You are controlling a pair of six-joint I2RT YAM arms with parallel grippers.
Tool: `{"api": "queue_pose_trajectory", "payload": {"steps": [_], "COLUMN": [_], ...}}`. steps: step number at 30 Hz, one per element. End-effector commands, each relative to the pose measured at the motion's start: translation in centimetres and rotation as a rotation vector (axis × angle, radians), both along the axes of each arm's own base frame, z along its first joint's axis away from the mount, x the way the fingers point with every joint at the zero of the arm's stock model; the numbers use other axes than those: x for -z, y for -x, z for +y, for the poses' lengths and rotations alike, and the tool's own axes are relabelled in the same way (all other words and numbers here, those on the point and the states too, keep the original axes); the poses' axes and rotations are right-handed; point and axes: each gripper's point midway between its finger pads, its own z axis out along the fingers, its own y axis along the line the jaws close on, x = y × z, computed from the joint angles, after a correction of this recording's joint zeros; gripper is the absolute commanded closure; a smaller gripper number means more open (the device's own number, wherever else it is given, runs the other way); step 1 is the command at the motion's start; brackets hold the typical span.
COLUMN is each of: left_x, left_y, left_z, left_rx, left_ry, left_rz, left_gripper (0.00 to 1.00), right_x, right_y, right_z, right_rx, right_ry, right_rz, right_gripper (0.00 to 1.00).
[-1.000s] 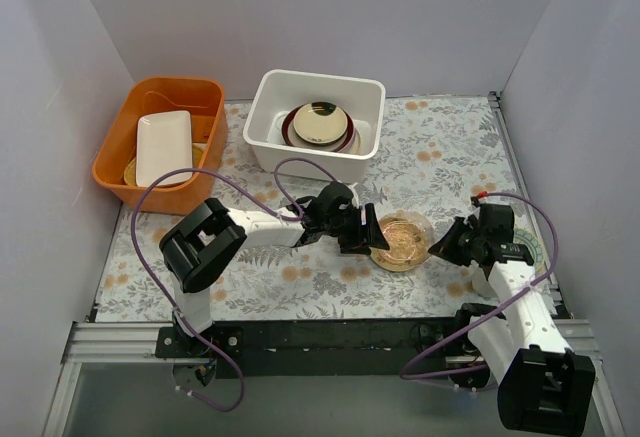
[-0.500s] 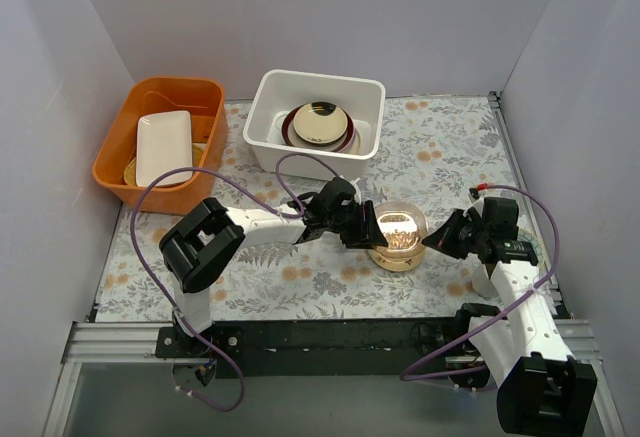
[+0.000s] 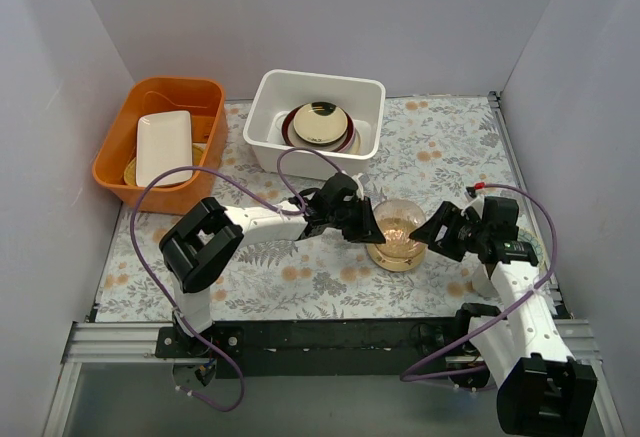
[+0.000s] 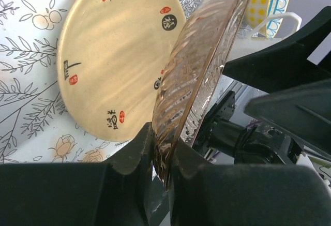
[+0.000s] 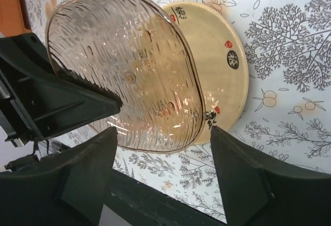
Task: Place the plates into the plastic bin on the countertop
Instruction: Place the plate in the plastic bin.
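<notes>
White links (image 3: 262, 223), black joints (image 3: 200, 242), purple cables (image 3: 134, 219), and perhaps one red plug (image 3: 479, 196).

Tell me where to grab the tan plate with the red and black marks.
Probably the near-right rim, approached low from the right: the tan plate lies flat on the countertop, and the pink plate hangs over its far side.
</notes>
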Motion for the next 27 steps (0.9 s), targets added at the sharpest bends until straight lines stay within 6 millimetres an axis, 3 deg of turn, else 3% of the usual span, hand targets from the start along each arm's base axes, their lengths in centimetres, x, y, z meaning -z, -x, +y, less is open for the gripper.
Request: {"api": "queue_pose_trajectory", "payload": {"steps": [1,5,11,12,20,27], "left_x": [-2.3,-2.6,-5.3,-6.9,-11.8,-16.6], "left_y": [-0.6,-1.1,-3.2,-3.6,-7.3,-9.9], "left_z": [-0.3,0.2,1.5,1.7,6.1,8.7], "left_rx": [-0.006,-0.017,-0.047,-0.053,-0.147,-0.207], "left_ry": [0.026,0.004,-0.018,-0.003,0.003,0.033], "left_rz": [-0.056,-0.061,-0.124,-0.153,-0.225,-0.304], "left_gripper": [1.00,1.00,1.00,1.00,1.00,1.00], "right_x": [-2.3,-2.7,-2.7,-2.7,-2.3,-1.4], "right_y": [-0.8,-1.0,-1.1,-1.0,-1.0,-0.7], "right_z": [-0.2,-0.6,-0.9,-0.9,-1.0,-0.9], "right_rx": [0.003,0.024,0.029,0.028,0.038,0.028], "right_ry": [0.023,0.041,0.060,0.061,0.066,0.059], "right_rz": [-0.093,-0.118,-0.118,-0.119,-0.117,-0.094], "right_gripper": [0.17,0.14,0.13,0.13,0.13,0.13]}}
